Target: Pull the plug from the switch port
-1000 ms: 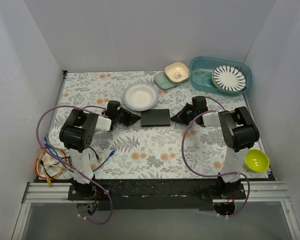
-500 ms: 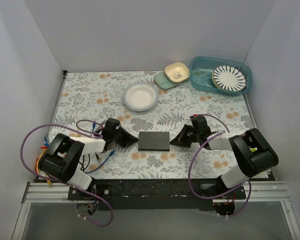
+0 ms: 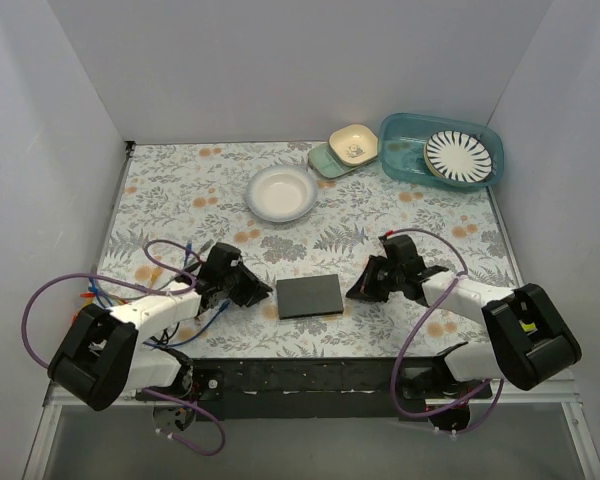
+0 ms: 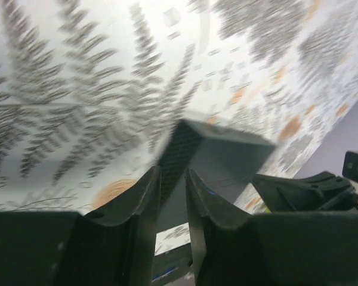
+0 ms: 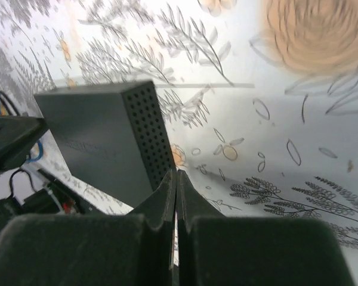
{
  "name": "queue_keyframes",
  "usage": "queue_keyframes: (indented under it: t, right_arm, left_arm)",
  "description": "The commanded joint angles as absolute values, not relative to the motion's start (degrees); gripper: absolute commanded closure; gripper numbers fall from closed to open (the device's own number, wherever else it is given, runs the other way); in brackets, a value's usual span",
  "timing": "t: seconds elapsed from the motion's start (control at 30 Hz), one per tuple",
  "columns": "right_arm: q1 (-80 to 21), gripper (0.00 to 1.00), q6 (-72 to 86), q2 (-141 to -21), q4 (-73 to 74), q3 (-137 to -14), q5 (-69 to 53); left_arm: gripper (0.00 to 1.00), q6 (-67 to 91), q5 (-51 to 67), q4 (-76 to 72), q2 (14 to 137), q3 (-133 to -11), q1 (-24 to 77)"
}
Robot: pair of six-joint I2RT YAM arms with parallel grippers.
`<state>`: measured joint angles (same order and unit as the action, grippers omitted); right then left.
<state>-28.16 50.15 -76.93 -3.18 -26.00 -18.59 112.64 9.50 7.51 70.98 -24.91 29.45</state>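
Note:
The switch (image 3: 310,296) is a flat black box lying near the table's front edge, between my two grippers. No plug or cable shows in it, and its socket row is not in view. My left gripper (image 3: 265,291) is at its left end, with a narrow gap between the fingers and nothing in them. In the left wrist view the switch (image 4: 227,149) lies just past that gripper (image 4: 172,173). My right gripper (image 3: 358,291) is shut and empty at the switch's right end. In the right wrist view its tips (image 5: 176,173) are beside the perforated side of the switch (image 5: 95,131).
Loose blue, purple and orange cables (image 3: 175,262) lie at the left by my left arm. A white bowl (image 3: 280,192) sits at mid-back. A teal bin (image 3: 405,160) holding a striped plate (image 3: 457,156), and a cream bowl (image 3: 353,144), stand at the back right.
Both arms have drawn back toward the near edge and stayed low. The switch has moved with them from mid-table to near the front edge.

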Motion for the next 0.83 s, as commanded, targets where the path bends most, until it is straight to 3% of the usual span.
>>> queue_keyframes:
  t: [0.0, 0.07, 0.17, 0.2, 0.27, 0.37, 0.4, 0.43, 0.67, 0.8]
  right_arm:
    - [-28.4, 0.99, 40.5, -70.3, 9.3, -36.5, -8.3]
    - [-29.2, 0.99, 36.0, -66.6, 12.7, -38.5, -2.5]
    - [-33.0, 0.77, 24.6, -59.3, 14.2, -41.0, 4.6]
    - [-34.2, 0.63, 22.9, -57.2, 17.0, -41.5, 6.5]
    - [-34.6, 0.55, 20.7, -55.8, 20.1, -42.2, 11.2]
    - [-35.5, 0.43, 19.1, -52.9, 24.2, -41.9, 16.0]
    - [-36.5, 0.11, 18.9, -52.0, 24.9, -41.7, 17.2]
    - [-37.0, 0.01, 18.8, -50.8, 25.6, -41.4, 20.0]
    - [-39.2, 0.01, 15.6, -35.9, 21.0, -36.6, 26.4]
    - [-39.2, 0.01, 14.2, -34.4, 21.0, -35.9, 25.6]
  left_arm:
    - [0.74, 107.1, -1.5, 17.6, 68.9, -36.0, 28.8]
    - [0.70, 104.3, -3.6, 21.8, 68.2, -42.0, 28.7]
    - [0.63, 96.4, -5.7, 25.9, 68.8, -49.2, 28.7]
    - [0.44, 94.2, -6.5, 27.5, 70.6, -51.1, 28.8]
    - [0.02, 92.7, -6.8, 32.7, 72.7, -54.7, 28.7]
    - [0.02, 91.6, -5.7, 36.4, 75.5, -55.8, 28.7]
    - [0.02, 91.8, -4.9, 36.8, 75.8, -55.5, 28.7]
    - [0.02, 92.3, -4.3, 36.9, 75.5, -54.8, 28.7]
    - [0.02, 91.6, -4.6, 37.3, 72.1, -53.5, 28.8]
    - [0.02, 91.1, -5.6, 36.7, 70.4, -54.1, 28.8]
